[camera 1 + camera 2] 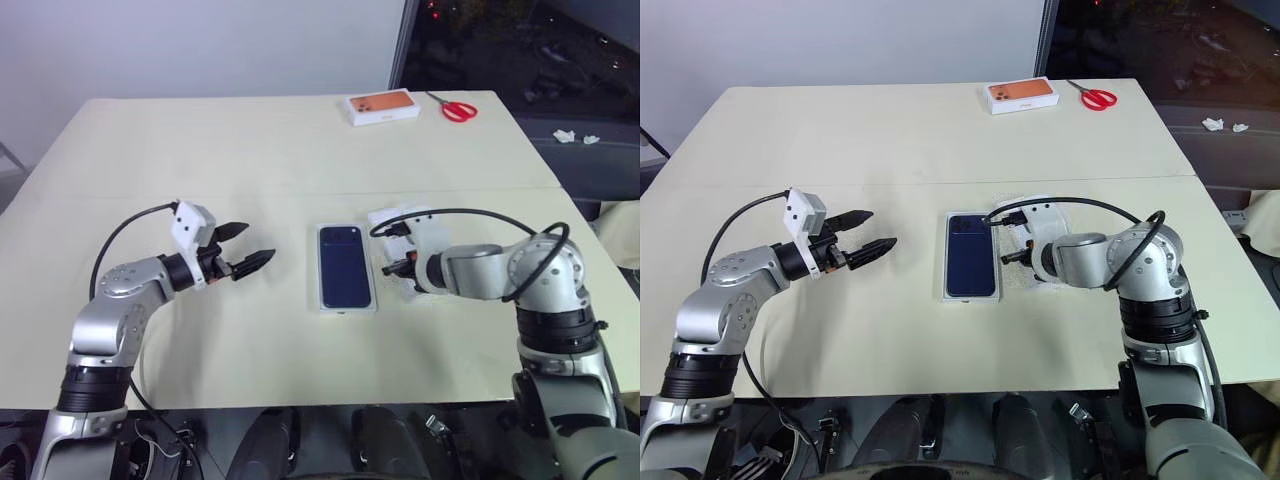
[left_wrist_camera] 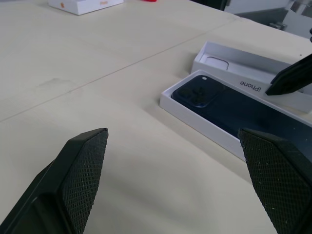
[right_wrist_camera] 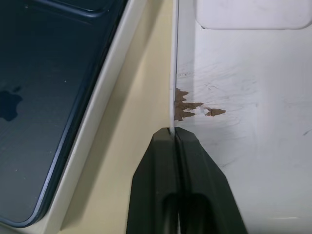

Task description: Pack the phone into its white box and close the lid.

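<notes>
Closest, my right gripper (image 3: 174, 134) pinches the lid's (image 3: 243, 112) near wall edge-on, lid just right of the phone (image 1: 345, 266) lying lengthwise in the white box (image 1: 347, 306) at frame centre; left gripper (image 1: 243, 253) spread, farther off.

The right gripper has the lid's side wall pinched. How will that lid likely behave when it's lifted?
The lid looks like thin white cardboard, so it is probably light and will rise easily. The right gripper pinches only one thin wall, so the lid may hang tilted or swing. The inside near the grip shows a torn brown patch, so that wall could flex or tear further if squeezed hard.
</notes>
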Robot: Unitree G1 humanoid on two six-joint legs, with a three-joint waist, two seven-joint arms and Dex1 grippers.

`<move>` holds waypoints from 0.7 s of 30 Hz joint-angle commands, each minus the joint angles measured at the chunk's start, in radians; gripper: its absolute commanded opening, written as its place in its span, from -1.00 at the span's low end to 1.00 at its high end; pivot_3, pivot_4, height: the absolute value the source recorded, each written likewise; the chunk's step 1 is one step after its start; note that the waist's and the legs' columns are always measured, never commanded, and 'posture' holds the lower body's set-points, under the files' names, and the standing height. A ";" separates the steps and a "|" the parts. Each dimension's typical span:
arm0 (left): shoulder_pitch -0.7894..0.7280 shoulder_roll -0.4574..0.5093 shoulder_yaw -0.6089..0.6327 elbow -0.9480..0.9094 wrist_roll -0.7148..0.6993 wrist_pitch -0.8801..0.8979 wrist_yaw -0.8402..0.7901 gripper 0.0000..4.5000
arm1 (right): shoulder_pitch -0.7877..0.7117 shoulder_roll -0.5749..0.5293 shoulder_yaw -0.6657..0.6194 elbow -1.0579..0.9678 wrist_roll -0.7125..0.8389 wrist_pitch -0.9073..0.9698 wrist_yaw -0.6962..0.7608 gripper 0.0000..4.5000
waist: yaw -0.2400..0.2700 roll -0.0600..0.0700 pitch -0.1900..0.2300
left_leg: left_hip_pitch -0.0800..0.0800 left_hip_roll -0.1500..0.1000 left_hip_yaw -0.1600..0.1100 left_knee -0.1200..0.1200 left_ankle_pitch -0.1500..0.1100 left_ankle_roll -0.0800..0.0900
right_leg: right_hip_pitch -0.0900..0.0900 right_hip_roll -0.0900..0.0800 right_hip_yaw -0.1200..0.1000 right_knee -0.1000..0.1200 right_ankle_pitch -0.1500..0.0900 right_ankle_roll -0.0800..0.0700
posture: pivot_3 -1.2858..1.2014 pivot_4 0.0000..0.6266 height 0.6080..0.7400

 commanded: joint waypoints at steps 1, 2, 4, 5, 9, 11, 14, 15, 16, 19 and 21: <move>-0.012 0.009 0.017 -0.042 -0.023 0.010 0.002 1.00 | 0.005 -0.016 0.005 -0.020 -0.012 0.007 -0.008 -0.97 | 0.000 0.000 0.000 | 0.000 0.000 0.000 0.000 0.000 0.000 | 0.000 0.000 0.000 0.000 0.000 0.000 | 0.03 -0.52 1.00; -0.013 0.010 0.018 -0.043 -0.024 0.012 0.002 1.00 | 0.004 -0.015 0.003 -0.015 -0.026 0.007 -0.007 -0.97 | 0.000 0.000 0.000 | 0.000 0.000 0.000 0.000 0.000 0.000 | 0.000 0.000 0.000 0.000 0.000 0.000 | 0.03 -0.52 1.00; -0.012 0.011 0.019 -0.045 -0.025 0.017 0.004 1.00 | -0.005 -0.014 0.000 -0.009 -0.053 0.007 -0.001 -0.97 | 0.000 0.000 0.000 | 0.000 0.000 0.000 0.001 0.000 0.000 | 0.000 0.000 0.000 0.000 0.000 0.000 | 0.03 -0.52 1.00; -0.012 0.011 0.019 -0.046 -0.025 0.017 0.004 1.00 | -0.010 -0.015 0.000 -0.008 -0.067 0.007 0.005 -0.97 | 0.001 0.000 0.000 | 0.000 0.000 0.000 0.001 0.000 0.000 | 0.001 0.000 0.000 0.000 0.000 0.000 | 0.03 -0.52 1.00; -0.016 0.011 0.018 -0.045 -0.029 0.023 0.008 1.00 | -0.017 -0.011 -0.006 0.000 -0.124 0.007 0.039 -0.97 | 0.002 0.000 0.000 | 0.000 0.000 0.000 0.002 0.000 0.001 | 0.001 0.000 0.000 0.000 0.000 0.000 | 0.03 -0.52 1.00; -0.019 0.012 0.019 -0.044 -0.029 0.024 0.011 1.00 | -0.012 -0.010 -0.003 -0.003 -0.144 0.007 0.058 -0.97 | 0.002 0.000 0.000 | 0.000 0.000 0.000 0.002 0.000 0.001 | 0.001 0.000 0.000 0.000 0.000 0.000 | 0.03 -0.52 1.00; -0.021 0.012 0.020 -0.042 -0.031 0.025 0.014 1.00 | -0.009 -0.008 -0.006 -0.001 -0.178 0.007 0.083 -0.97 | 0.001 0.000 0.000 | 0.000 0.000 0.000 0.002 0.000 0.001 | 0.001 0.000 0.000 0.000 0.000 0.000 | 0.03 -0.52 1.00; -0.021 0.011 0.019 -0.042 -0.032 0.025 0.015 1.00 | -0.017 -0.004 -0.019 0.007 -0.196 0.007 0.095 -0.97 | 0.001 0.000 0.000 | 0.000 0.000 0.000 0.002 0.000 0.001 | 0.001 0.000 0.000 0.000 0.000 0.000 | 0.03 -0.52 1.00; -0.021 0.011 0.018 -0.042 -0.031 0.024 0.016 1.00 | -0.025 0.008 -0.041 0.009 -0.215 0.005 0.113 -0.97 | 0.001 0.000 0.000 | 0.000 0.000 0.000 0.002 0.000 0.001 | 0.001 0.000 0.000 0.000 0.000 0.000 | 0.03 -0.52 1.00; -0.021 0.010 0.019 -0.041 -0.032 0.024 0.019 1.00 | -0.041 0.087 -0.146 0.018 -0.233 -0.015 0.148 -0.97 | 0.001 0.000 0.000 | 0.000 0.000 0.000 0.002 0.000 0.001 | 0.001 0.000 0.000 0.000 0.000 0.000 | 0.03 -0.52 1.00; -0.021 0.008 0.021 -0.039 -0.033 0.025 0.023 1.00 | -0.055 0.168 -0.247 0.029 -0.228 -0.025 0.159 -0.97 | -0.001 0.000 0.000 | 0.000 0.001 0.000 0.002 0.000 0.001 | 0.001 0.001 0.000 0.000 0.000 0.000 | 0.03 -0.52 1.00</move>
